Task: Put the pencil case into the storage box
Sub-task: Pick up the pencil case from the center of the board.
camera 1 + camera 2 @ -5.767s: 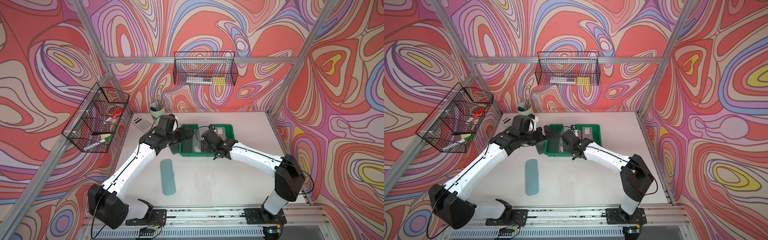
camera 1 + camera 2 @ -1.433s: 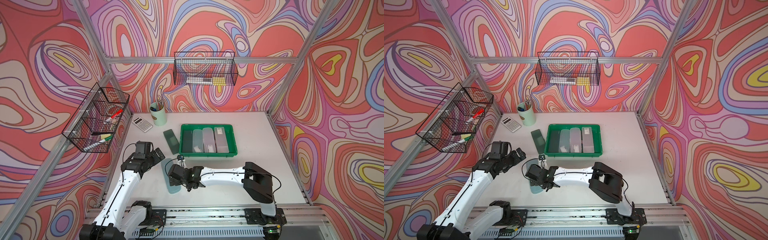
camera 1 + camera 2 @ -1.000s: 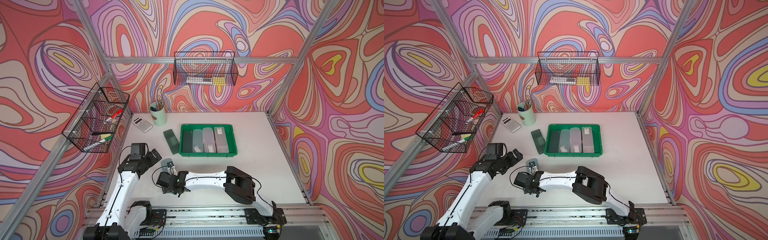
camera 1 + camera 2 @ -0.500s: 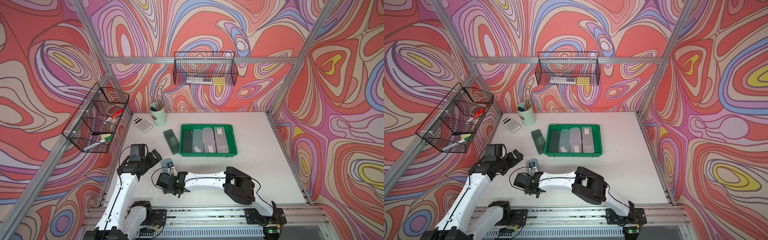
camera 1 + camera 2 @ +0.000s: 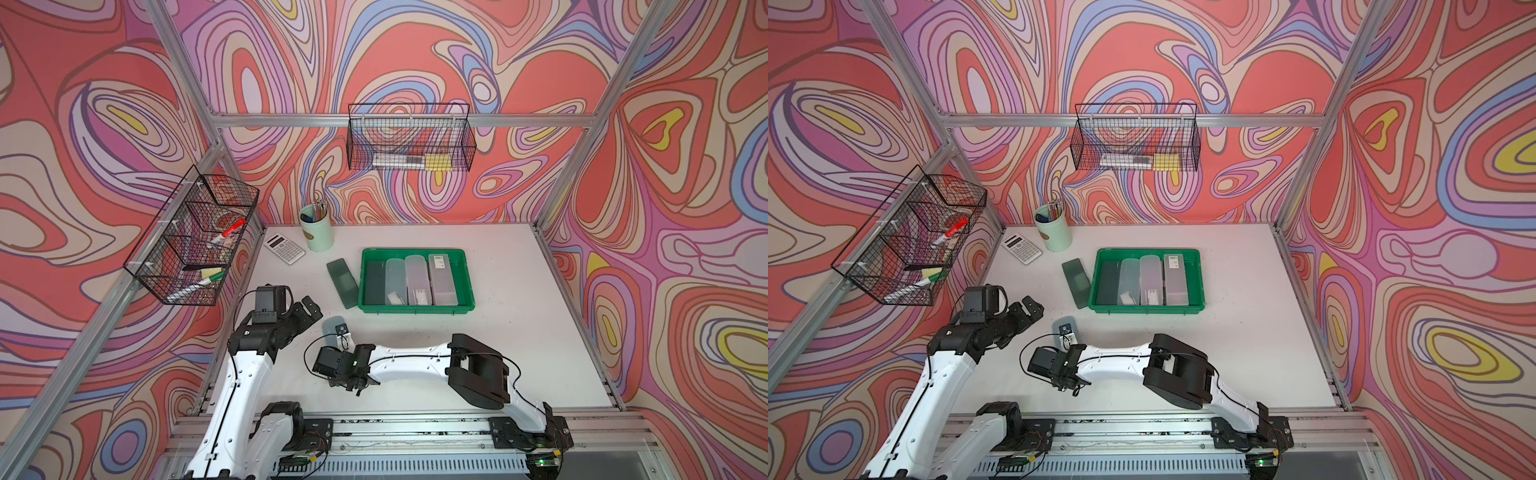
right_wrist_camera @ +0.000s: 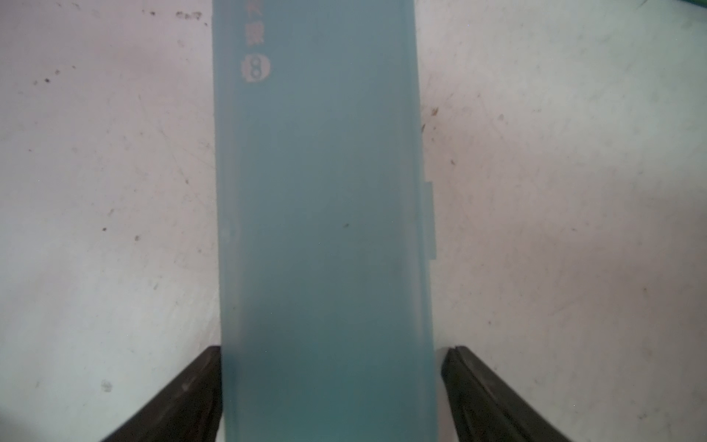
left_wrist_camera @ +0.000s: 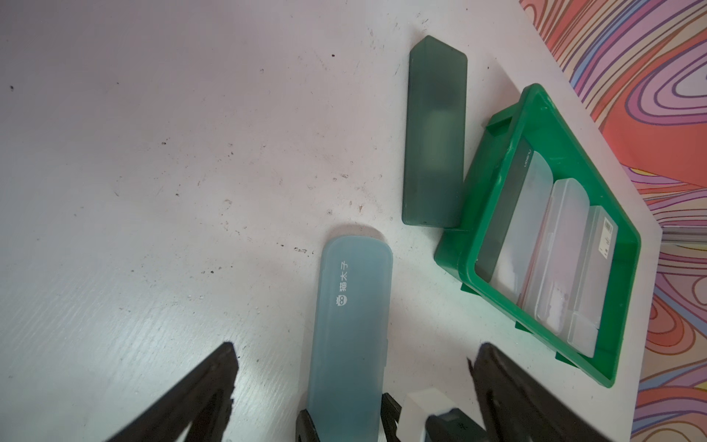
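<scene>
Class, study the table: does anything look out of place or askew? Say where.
Two cases lie outside the green storage box: a dark green case angled beside it, and a blue pencil case flanked by the right gripper.

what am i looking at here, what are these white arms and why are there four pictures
These are two white robot arms, the left arm and the right arm, mounted at the near edge of a white table; each ends in a two-fingered gripper. Two pictures look down from overhead, from twin cameras side by side. The other two come from a camera on each wrist. On the table: a green storage box with four pencil cases inside, a dark green case beside it, a calculator and a cup of pens. Wire baskets hang on the walls. The right gripper straddles a blue pencil case lying flat, a sliver of gap on one side, so the case is not clamped yet. The left gripper is open and holds nothing.
</scene>
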Controlling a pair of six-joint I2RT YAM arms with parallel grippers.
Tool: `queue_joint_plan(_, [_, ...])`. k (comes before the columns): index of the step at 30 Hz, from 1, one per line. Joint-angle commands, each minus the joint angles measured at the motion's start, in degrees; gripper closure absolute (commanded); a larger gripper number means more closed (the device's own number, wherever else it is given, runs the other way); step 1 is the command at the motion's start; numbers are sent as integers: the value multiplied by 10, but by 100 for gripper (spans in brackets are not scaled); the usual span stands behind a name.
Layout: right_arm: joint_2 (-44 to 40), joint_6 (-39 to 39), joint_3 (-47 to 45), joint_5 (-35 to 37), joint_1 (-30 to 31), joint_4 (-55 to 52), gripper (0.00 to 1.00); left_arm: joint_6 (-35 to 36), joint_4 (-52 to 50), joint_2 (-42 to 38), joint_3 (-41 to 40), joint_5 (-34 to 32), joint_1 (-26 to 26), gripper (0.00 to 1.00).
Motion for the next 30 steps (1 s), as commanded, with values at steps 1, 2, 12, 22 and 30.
queue_joint_plan(1, [40,17,0,-8,3,-42,13,10,-27,-6,13,10,3,1])
queue_joint_plan(2, [40,20,0,-4,3,-43,14,11,-29,-5,14,11,3,1])
queue_joint_plan(12, [-24,1,-56,29,7,-7,39,2,-25,-6,23,21,3,1])
queue_joint_plan(22, [-89,-46,-110,27,9,62,43,3,-40,-27,34,5,3,1])
queue_joint_plan(30, [-151,-86,-120,52,9,78,43,8,-55,-23,64,2,3,1])
